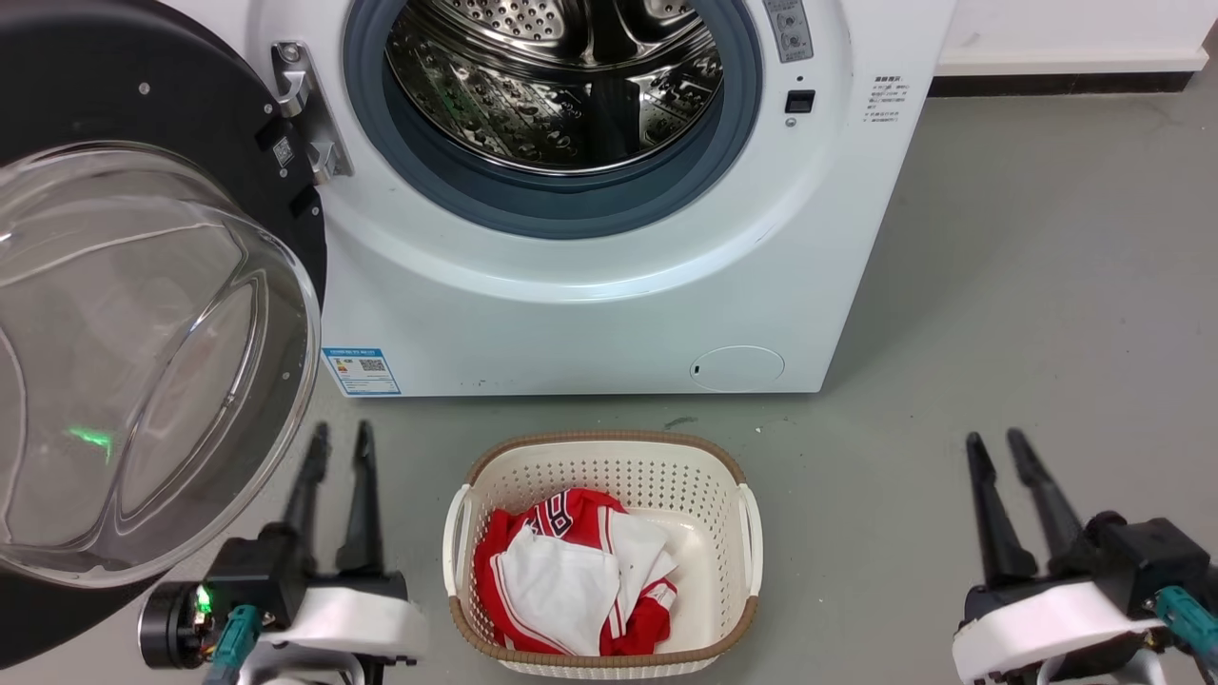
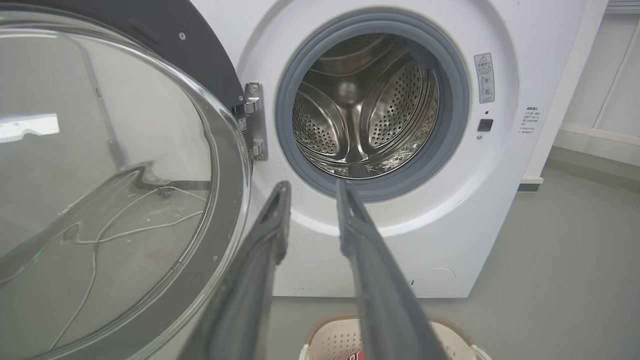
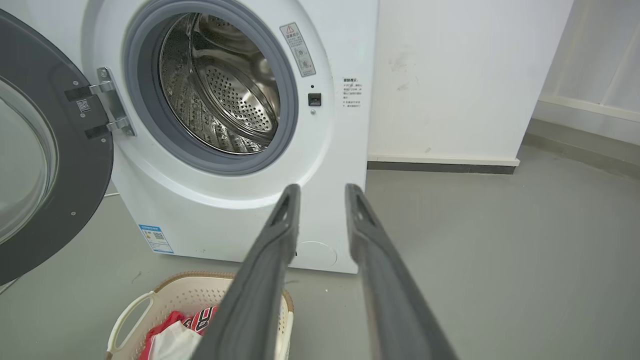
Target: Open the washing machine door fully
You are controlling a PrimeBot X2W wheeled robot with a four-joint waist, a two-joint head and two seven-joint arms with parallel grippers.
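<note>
Item: large round glossy black washing machine door with clear domed glass centre (image 1: 143,333), standing wide on its hinge, nine o'clock in the head view.

Left gripper (image 1: 341,436), seven o'clock, just beside the glass. Right gripper (image 1: 995,440), five o'clock. Both parted, empty.

Risk: a careless left-arm lift would likely knock the door.

Smooth grey floor (image 1: 999,285); white wall (image 1: 1075,29); cream perforated plastic basket (image 1: 609,445), six o'clock.
</note>
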